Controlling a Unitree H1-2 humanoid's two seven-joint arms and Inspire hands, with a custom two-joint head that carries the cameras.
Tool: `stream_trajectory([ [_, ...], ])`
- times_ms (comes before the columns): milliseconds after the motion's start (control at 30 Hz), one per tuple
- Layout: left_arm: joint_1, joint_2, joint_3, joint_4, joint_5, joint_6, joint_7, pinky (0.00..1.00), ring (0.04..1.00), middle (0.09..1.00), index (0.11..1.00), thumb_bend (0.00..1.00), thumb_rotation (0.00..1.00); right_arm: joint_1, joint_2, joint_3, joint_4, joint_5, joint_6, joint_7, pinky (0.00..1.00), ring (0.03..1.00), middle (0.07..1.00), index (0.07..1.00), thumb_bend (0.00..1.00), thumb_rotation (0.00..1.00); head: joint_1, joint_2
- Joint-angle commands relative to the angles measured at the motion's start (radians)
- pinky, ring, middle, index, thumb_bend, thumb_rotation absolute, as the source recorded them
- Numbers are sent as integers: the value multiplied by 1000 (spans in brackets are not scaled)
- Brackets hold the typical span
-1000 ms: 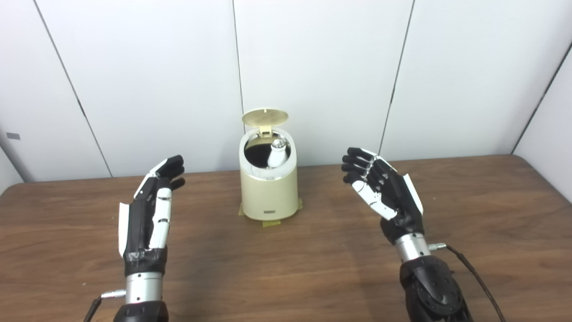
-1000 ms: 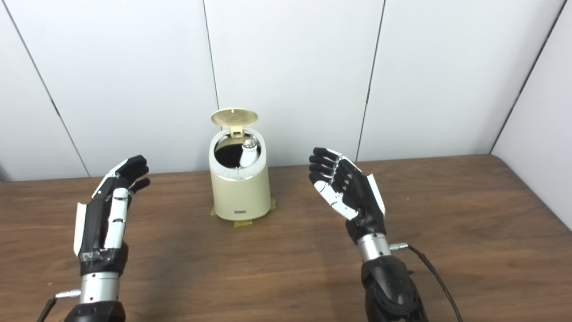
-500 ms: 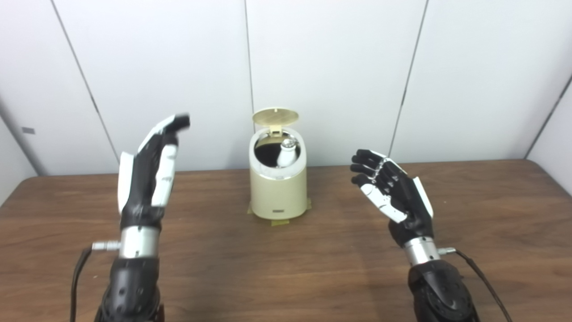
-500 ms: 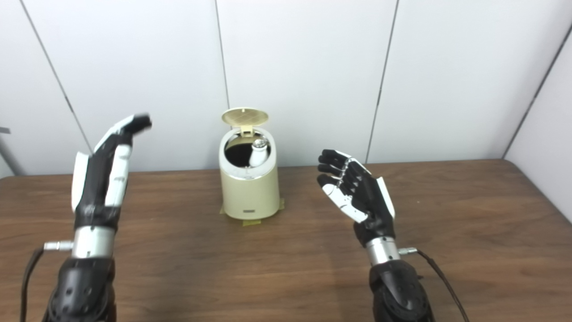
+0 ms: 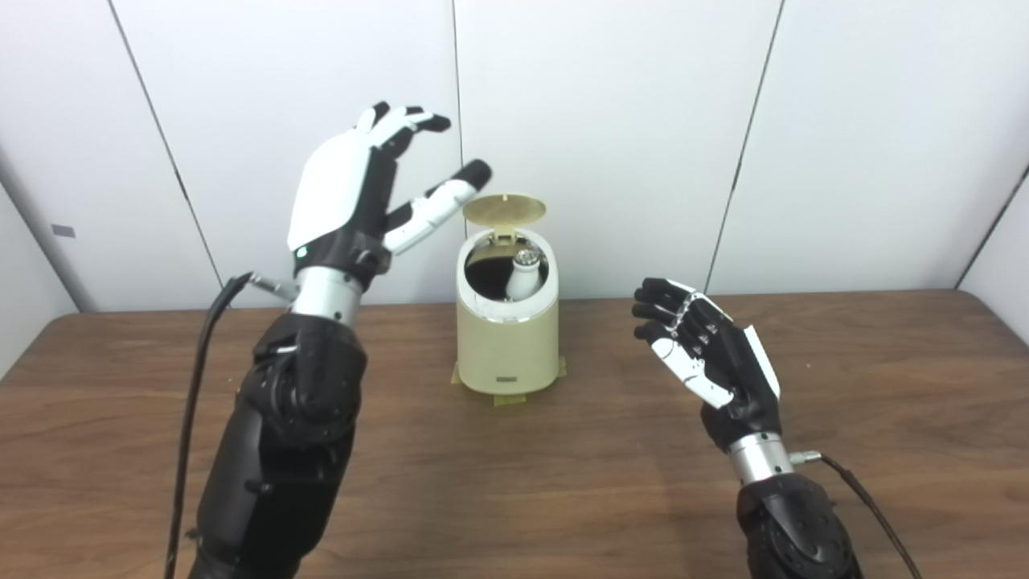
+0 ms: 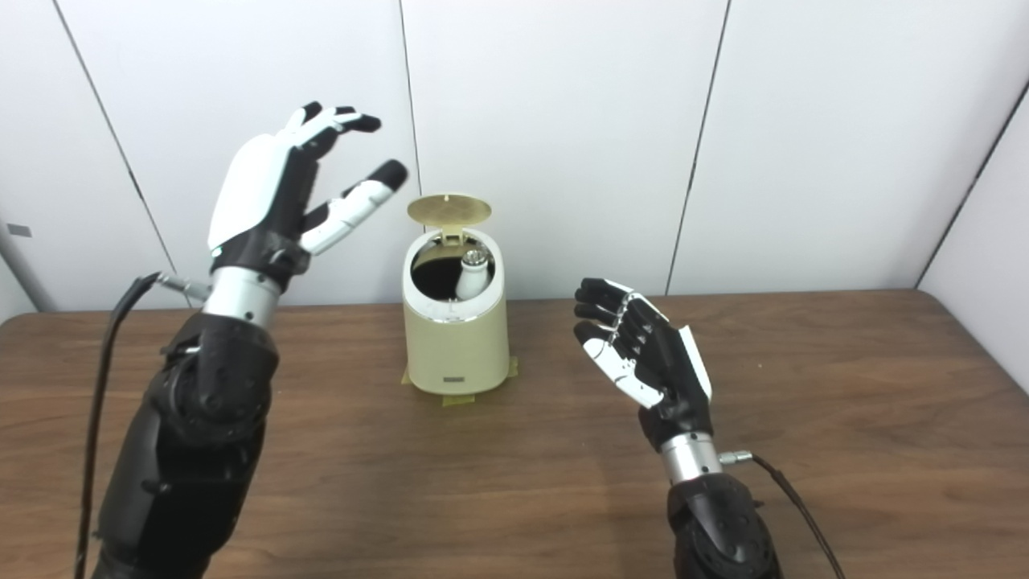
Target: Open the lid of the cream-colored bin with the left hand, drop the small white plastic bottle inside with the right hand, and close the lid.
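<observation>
Bin (image 5: 507, 346) lid (image 5: 504, 209) up, bottle (image 5: 522, 276) inside. Our left hand (image 5: 354, 193) raised, spread; right hand (image 5: 707, 354) low, loosely spread, empty.

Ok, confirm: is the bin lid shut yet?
No, the lid stands upright behind the bin opening, bottle visible inside.

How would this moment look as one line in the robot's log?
lid: open | bottle: inside bin | left robot hand: open, raised | right robot hand: open

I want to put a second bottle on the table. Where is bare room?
Bare table lies right of the right hand, and in front of the bin between the arms. Crowded: above the bin, beside the left hand.
</observation>
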Motion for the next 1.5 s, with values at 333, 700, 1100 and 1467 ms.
stream_trajectory([
  [333, -178, 26, -164, 183, 332, 17, -56, 1000, 1000, 913, 891, 803, 999, -43, 9, 4, -33, 28, -18, 17, 647, 733, 741, 717, 304, 306, 5, -4],
  [700, -190, -10, -173, 267, 399, 23, -73, 1000, 1000, 938, 916, 807, 1000, -44, 15, 11, -25, 37, -24, 22, 638, 729, 739, 719, 287, 277, 2, -11],
  [1100, -171, -22, -177, 266, 394, 13, -69, 1000, 1000, 944, 917, 823, 1000, -42, 19, 13, -40, 39, -11, 22, 638, 730, 740, 721, 279, 244, 2, -10],
  [1467, -132, -2, -191, 161, 426, -5, -123, 1000, 1000, 960, 932, 804, 1000, -39, 21, 16, -57, 36, 21, 18, 640, 733, 744, 725, 280, 241, 0, -3],
])
